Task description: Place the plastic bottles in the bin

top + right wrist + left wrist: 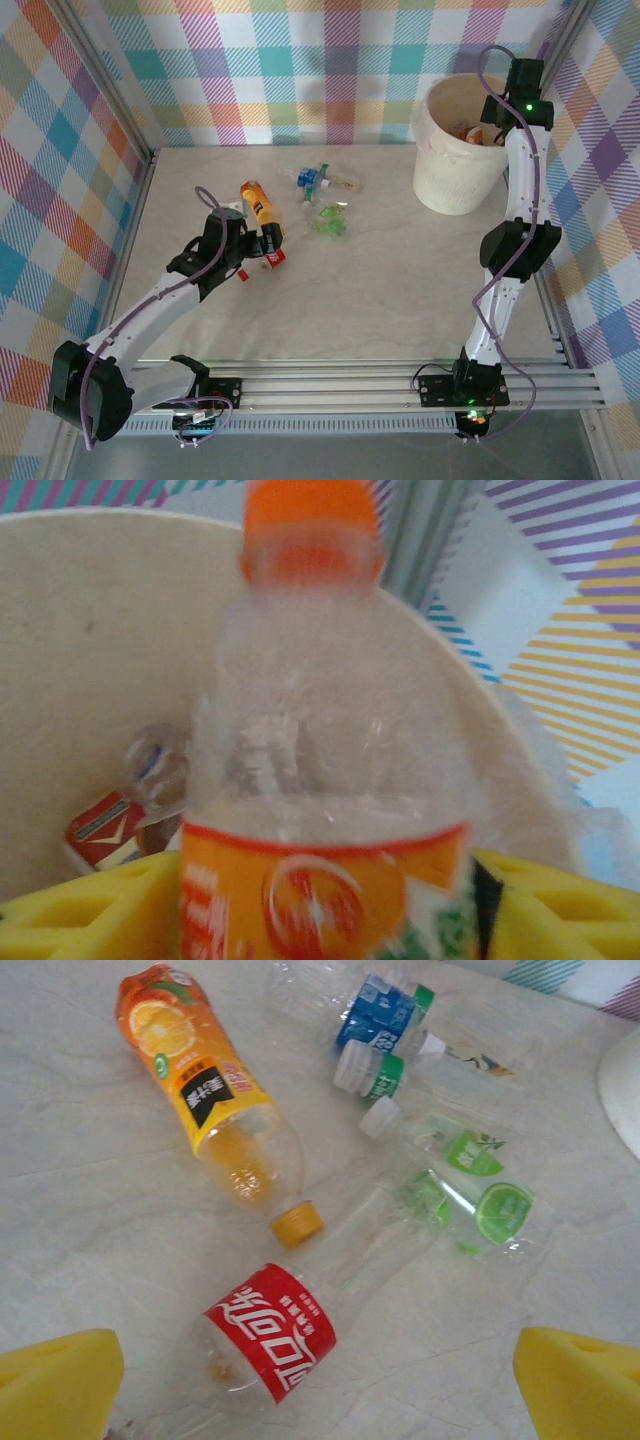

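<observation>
right pincer [320, 925] is letting go of an orange-capped bottle [320, 760], which is clear with an orange label. its yellow fingers [90, 910] are opening on either side of the label. the bottle stands upright with its cap on top, blurred, over the open mouth of the bin [90, 630]. inside the bin, a red-labelled bottle [105, 830] lies against the cream wall. from the top camera, the bin stands at the far right of the table [380, 290].

left pincer [320, 1400] is spread wide, with one of its yellow pads [55, 1385] in each lower corner of the wrist view. it hangs well above a cola bottle [270, 1335], clear with a red label, which lies on its side on the table between the pads. neither pad touches it. just beyond lies an orange juice bottle [200, 1080], its orange cap almost touching the cola bottle. to the right lies a crushed lime-labelled bottle [480, 1205]. farther back is a blue-labelled bottle [375, 1010], close beside other clear ones.
</observation>
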`<act>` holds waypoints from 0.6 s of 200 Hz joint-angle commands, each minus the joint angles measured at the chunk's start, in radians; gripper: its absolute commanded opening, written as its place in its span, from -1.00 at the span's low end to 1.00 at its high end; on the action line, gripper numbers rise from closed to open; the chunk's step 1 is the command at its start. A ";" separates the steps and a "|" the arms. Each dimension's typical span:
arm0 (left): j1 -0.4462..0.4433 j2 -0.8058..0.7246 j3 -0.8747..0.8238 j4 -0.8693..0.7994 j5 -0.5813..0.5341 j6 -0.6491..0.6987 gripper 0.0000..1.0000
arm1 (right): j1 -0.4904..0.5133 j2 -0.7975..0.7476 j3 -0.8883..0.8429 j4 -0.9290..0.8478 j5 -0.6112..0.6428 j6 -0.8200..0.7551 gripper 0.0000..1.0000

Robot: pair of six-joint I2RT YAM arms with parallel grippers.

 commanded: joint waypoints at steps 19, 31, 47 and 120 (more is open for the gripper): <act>0.010 0.009 0.011 -0.133 -0.127 -0.010 1.00 | -0.002 0.000 0.034 0.032 0.090 -0.004 0.57; 0.011 0.026 0.024 -0.154 -0.140 -0.001 1.00 | -0.002 -0.006 0.034 0.030 0.093 -0.004 0.65; 0.013 0.059 0.044 -0.176 -0.151 0.009 1.00 | -0.003 -0.017 0.034 0.029 0.092 -0.006 0.70; 0.028 0.236 0.104 -0.125 0.001 0.182 1.00 | -0.001 -0.163 -0.083 0.060 -0.072 0.013 0.93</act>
